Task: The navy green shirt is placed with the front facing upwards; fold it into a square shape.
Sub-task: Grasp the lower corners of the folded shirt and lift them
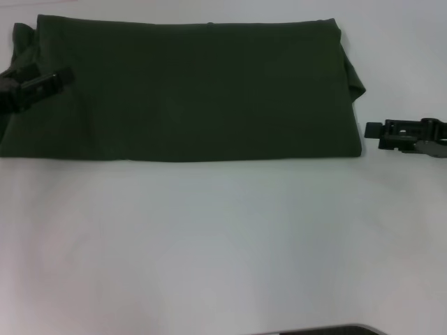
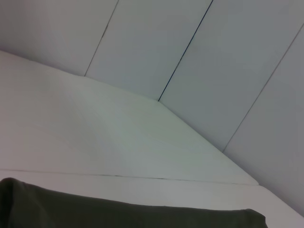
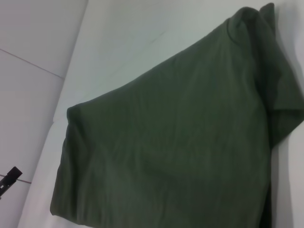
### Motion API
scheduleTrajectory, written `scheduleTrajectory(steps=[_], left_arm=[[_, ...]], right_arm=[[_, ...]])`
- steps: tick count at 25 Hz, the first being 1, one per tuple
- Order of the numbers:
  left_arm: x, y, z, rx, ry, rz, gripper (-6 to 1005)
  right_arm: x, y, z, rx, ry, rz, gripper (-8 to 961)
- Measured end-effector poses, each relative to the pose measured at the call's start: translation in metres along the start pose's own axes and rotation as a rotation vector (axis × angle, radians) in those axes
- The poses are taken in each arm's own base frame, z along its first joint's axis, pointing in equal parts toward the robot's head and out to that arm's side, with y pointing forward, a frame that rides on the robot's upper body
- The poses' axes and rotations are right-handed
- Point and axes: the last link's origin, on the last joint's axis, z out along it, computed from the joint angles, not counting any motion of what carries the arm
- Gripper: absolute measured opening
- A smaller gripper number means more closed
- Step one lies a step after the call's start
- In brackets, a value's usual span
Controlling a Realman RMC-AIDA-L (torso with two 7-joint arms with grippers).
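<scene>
On your left, the left end effector (image 1: 61,77) sits over the left edge of the navy green shirt (image 1: 188,91); you cannot tell its grip state. The shirt lies folded into a wide rectangle across the far part of the white bench (image 1: 223,244). Just right of it, clear of the cloth, the right end effector (image 1: 373,130) hovers, grip state likewise unclear.

- The navy green shirt (image 1: 188,91) lies folded into a wide band across the table (image 1: 209,244), toward twelve o'clock.
- The left claw (image 1: 59,78) sits over the shirt's nine o'clock end.
- The right claw (image 1: 374,130) is just off its three o'clock edge, above the table.
</scene>
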Motion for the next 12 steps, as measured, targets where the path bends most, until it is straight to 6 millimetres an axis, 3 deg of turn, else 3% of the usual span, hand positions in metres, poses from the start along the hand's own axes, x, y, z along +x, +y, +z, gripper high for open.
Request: scheduleTrajectory(steps=[12], left_arm=[[0.004, -0.001, 0.002, 0.006, 0.003, 0.013, 966]], right_arm=[[0.001, -0.001, 0.019, 0.021, 0.016, 0.003, 790]])
